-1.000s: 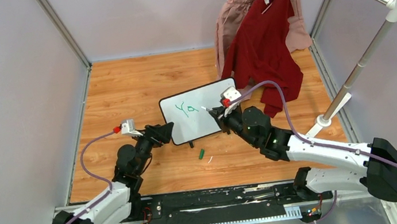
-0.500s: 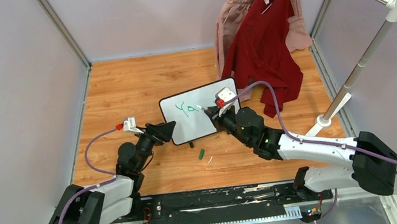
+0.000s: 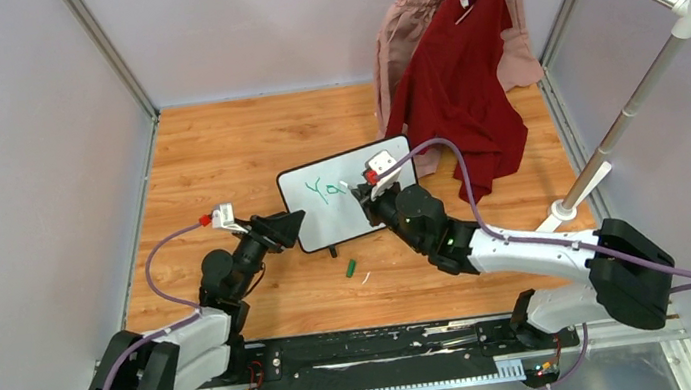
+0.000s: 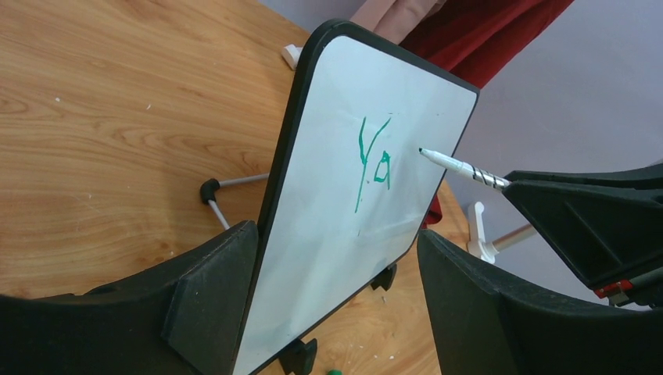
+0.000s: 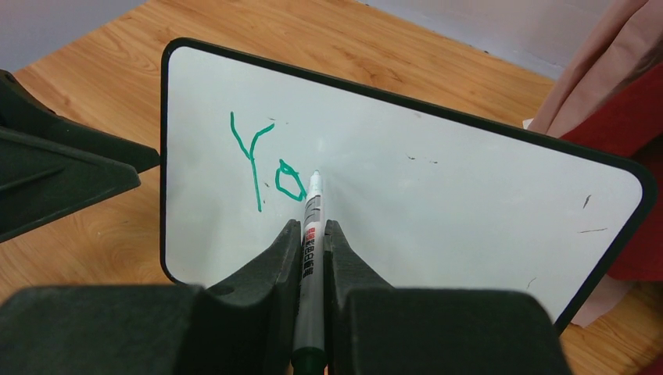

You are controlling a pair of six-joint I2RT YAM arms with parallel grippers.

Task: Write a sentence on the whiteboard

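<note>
Lettering in green marker (image 5: 254, 172), "Ya", on small glossy black-framed white whiteboard (image 5: 438, 187); right tool (image 5: 310, 228) clenches white marker pen (image 5: 313, 205); left tool (image 4: 335, 238) straddles board edge, grip unclear.

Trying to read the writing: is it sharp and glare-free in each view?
Right wrist: green letters sharp on the whiteboard, faint sheen above the marker tip. Left wrist: sharp, foreshortened by the steep angle. Top external: small, barely legible, no glare.
</note>
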